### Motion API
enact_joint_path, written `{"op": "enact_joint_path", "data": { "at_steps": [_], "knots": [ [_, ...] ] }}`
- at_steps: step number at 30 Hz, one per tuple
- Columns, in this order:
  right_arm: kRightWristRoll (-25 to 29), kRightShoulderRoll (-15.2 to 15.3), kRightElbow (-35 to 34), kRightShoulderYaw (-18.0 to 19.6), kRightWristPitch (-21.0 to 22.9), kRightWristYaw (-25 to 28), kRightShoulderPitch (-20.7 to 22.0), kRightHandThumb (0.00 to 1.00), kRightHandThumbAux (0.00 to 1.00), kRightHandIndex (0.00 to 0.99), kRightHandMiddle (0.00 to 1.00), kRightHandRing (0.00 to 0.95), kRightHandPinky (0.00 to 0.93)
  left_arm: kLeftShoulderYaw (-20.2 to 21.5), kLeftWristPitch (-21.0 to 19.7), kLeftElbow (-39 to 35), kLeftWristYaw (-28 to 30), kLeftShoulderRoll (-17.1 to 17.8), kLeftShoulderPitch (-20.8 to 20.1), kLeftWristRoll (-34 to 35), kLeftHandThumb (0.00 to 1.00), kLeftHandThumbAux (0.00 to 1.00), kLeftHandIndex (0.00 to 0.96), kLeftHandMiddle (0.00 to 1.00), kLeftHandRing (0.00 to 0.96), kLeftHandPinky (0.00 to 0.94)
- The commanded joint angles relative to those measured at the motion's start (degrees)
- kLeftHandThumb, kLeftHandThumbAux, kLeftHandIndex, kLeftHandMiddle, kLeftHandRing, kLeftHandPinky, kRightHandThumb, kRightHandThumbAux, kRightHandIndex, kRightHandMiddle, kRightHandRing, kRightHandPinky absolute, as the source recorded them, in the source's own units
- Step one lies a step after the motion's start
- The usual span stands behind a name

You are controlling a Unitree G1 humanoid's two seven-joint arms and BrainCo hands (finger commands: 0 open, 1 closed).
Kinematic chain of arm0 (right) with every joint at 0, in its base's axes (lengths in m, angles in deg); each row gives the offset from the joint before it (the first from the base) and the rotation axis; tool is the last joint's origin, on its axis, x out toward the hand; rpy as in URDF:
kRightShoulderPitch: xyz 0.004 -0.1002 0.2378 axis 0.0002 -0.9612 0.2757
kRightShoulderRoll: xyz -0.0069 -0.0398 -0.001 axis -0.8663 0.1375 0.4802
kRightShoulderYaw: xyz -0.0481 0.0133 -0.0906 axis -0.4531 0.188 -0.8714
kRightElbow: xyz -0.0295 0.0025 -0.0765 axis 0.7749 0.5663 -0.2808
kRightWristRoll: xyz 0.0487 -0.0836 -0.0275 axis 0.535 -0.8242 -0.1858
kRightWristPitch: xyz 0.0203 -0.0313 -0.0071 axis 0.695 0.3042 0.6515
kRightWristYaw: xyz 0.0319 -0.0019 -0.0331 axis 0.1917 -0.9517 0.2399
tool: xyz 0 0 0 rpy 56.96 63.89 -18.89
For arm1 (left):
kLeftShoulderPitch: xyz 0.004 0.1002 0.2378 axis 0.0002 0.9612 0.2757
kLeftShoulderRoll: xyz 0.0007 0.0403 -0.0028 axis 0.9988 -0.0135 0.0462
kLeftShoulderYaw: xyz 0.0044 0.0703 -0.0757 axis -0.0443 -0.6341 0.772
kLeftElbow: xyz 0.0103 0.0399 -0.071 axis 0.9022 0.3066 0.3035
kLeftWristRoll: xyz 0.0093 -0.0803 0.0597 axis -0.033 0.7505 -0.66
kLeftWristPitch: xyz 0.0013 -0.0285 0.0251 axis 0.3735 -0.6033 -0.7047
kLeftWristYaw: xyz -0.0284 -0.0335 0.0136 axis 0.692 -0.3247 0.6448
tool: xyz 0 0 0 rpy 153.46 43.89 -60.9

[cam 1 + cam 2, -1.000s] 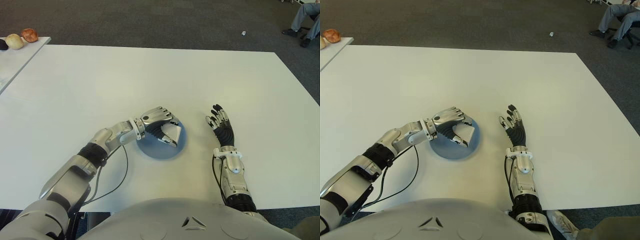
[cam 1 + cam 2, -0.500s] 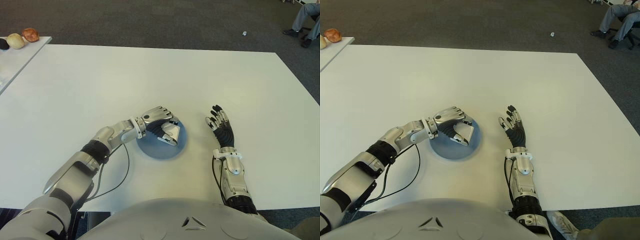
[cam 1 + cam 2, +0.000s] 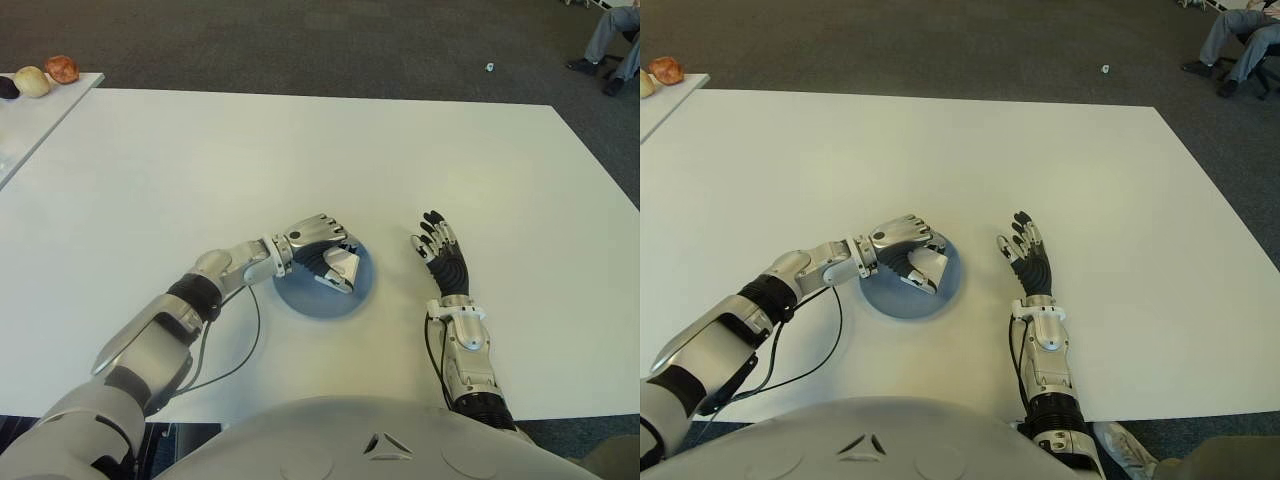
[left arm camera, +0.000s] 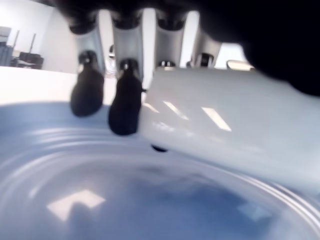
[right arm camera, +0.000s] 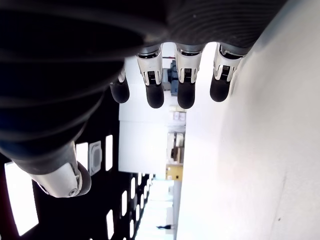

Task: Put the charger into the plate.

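— Where's the charger?
— In the left hand, fingers curled round it, just over the blue plate on the white table.
— And the right hand?
— Right of the plate, fingers stretched flat, holding nothing.

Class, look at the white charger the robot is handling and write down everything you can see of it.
The white charger is a smooth, glossy, block-shaped piece of what looks like plastic, with flat faces and rounded edges. The left hand grasps it, its dark fingers curled along one side. It is tilted and held low over the round blue plate on the white table. Whether its lower edge touches the plate cannot be told. No cable or prongs show.
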Motion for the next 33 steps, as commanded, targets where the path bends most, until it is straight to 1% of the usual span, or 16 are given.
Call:
{"op": "enact_joint_path", "data": {
  "at_steps": [1, 3, 6, 9, 19, 24, 26, 28, 29, 30, 31, 32, 33],
  "knots": [
    [0.65, 0.31, 1.12, 0.58, 0.61, 0.67, -1.56, 0.0, 0.626, 0.05, 0.121, 0.094, 0.082, -1.61, -1.79, -3.47, 6.31, 3.32, -0.79, -2.29, 0.342, 0.278, 0.048, 0.077, 0.075, 0.077],
    [0.68, 0.32, 1.14, 0.71, 0.58, 0.83, -1.58, 0.0, 0.627, 0.051, 0.123, 0.096, 0.083, -1.61, -2.34, -4.5, 7.91, 3.74, -0.57, -2.09, 0.308, 0.225, 0.019, 0.031, 0.03, 0.031],
    [0.77, 0.43, 1.15, 0.89, 0.52, 1.13, -1.65, 0.0, 0.629, 0.052, 0.124, 0.096, 0.081, -1.44, -2.96, -6.42, 10.26, 4.71, -0.34, -1.49, 0.284, 0.173, 0.006, 0.01, 0.009, 0.01],
    [0.85, 0.6, 1.49, 1.05, 0.37, 1.4, -1.49, 0.0, 0.63, 0.052, 0.123, 0.096, 0.079, -1.47, -3.55, -6.98, 11.24, 4.71, -0.3, -1.26, 0.27, 0.147, 0.001, 0.003, 0.003, 0.003],
    [1.18, 0.74, 1.91, 1.22, -0.15, 2.18, -1.32, 0.0, 0.634, 0.05, 0.119, 0.093, 0.078, -0.3, -3.99, -9.79, 13.64, 6.01, 0.09, 0.55, 0.247, 0.124, 0.0, 0.0, 0.0, 0.0],
    [1.16, 0.74, 2.05, 1.26, -0.41, 2.33, -1.3, 0.0, 0.636, 0.049, 0.119, 0.093, 0.08, 0.62, -3.91, -10.68, 12.79, 6.33, 0.52, 1.18, 0.234, 0.129, 0.0, 0.0, 0.0, 0.0],
    [1.18, 0.72, 2.07, 1.27, -0.47, 2.33, -1.3, 0.0, 0.64, 0.049, 0.119, 0.094, 0.082, 1.74, -4.07, -10.96, 11.74, 6.21, 0.89, 2.02, 0.233, 0.159, 0.0, 0.0, 0.0, 0.049],
    [1.12, 0.58, 2.24, 1.25, -0.53, 2.19, -1.24, 0.0, 0.644, 0.049, 0.116, 0.092, 0.083, 3.61, -4.35, -9.53, 10.17, 5.79, 1.07, 3.87, 0.244, 0.208, 0.02, 0.069, 0.098, 0.166],
    [1.1, 0.54, 2.3, 1.25, -0.54, 2.14, -1.23, 0.0, 0.646, 0.049, 0.114, 0.091, 0.082, 4.08, -4.39, -9.13, 9.83, 5.69, 1.11, 4.35, 0.253, 0.235, 0.044, 0.12, 0.163, 0.238],
    [1.07, 0.46, 2.25, 1.23, -0.49, 2.05, -1.24, 0.0, 0.647, 0.049, 0.113, 0.09, 0.082, 5.53, -3.76, -6.95, 8.81, 5.97, 0.51, 6.05, 0.259, 0.253, 0.06, 0.153, 0.204, 0.284],
    [1.05, 0.41, 2.2, 1.22, -0.44, 2.0, -1.25, 0.0, 0.647, 0.049, 0.112, 0.089, 0.081, 6.5, -3.26, -5.42, 8.13, 6.18, 0.06, 7.19, 0.266, 0.269, 0.095, 0.197, 0.255, 0.34],
    [1.04, 0.37, 2.16, 1.23, -0.39, 1.93, -1.27, 0.0, 0.648, 0.049, 0.111, 0.088, 0.079, 7.75, -2.89, -3.54, 7.48, 6.33, -0.38, 8.81, 0.276, 0.294, 0.146, 0.261, 0.329, 0.421],
    [1.03, 0.33, 2.13, 1.25, -0.33, 1.85, -1.28, 0.0, 0.649, 0.049, 0.11, 0.087, 0.078, 9.57, -2.95, -1.93, 7.22, 6.34, -0.24, 11.3, 0.29, 0.317, 0.184, 0.307, 0.377, 0.463]
  ]
}}
